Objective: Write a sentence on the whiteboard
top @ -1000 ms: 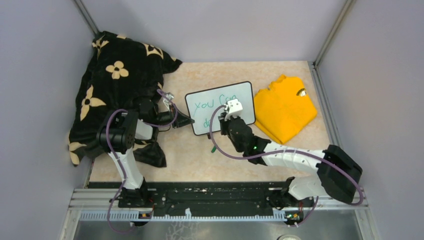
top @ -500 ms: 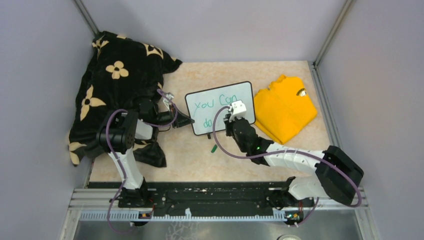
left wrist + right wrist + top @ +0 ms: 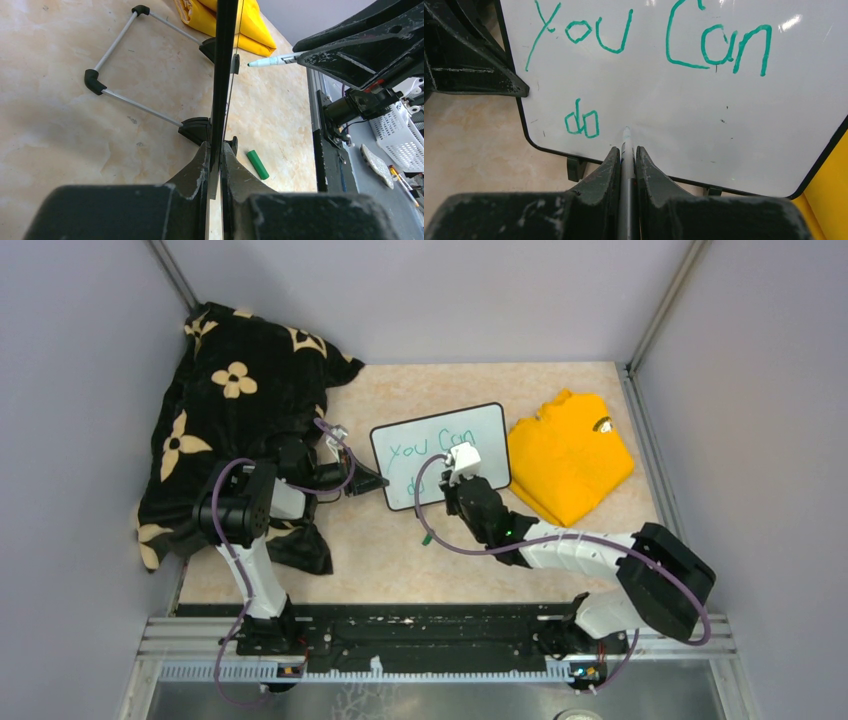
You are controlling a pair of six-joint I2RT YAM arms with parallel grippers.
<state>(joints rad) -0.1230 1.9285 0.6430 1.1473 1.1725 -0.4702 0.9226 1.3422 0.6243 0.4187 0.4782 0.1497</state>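
Note:
The whiteboard (image 3: 480,430) stands tilted on its small black feet mid-table, with "You Can" and "do" in green on it (image 3: 704,115). My left gripper (image 3: 378,481) is shut on the board's left edge; in the left wrist view its jaws (image 3: 216,147) pinch the black frame (image 3: 223,75), seen edge-on. My right gripper (image 3: 455,472) is shut on a white marker (image 3: 626,145), whose tip is just off the board, right of "do". That marker (image 3: 272,61) also shows from the side in the left wrist view.
A green marker cap (image 3: 426,537) lies on the table in front of the board. A folded yellow shirt (image 3: 568,455) lies right of the board. A black blanket with cream flowers (image 3: 235,410) covers the back left. Grey walls enclose the table.
My right gripper swung a little right along the board with the marker, then came back left and slightly lower. The left gripper and the board have stayed put.

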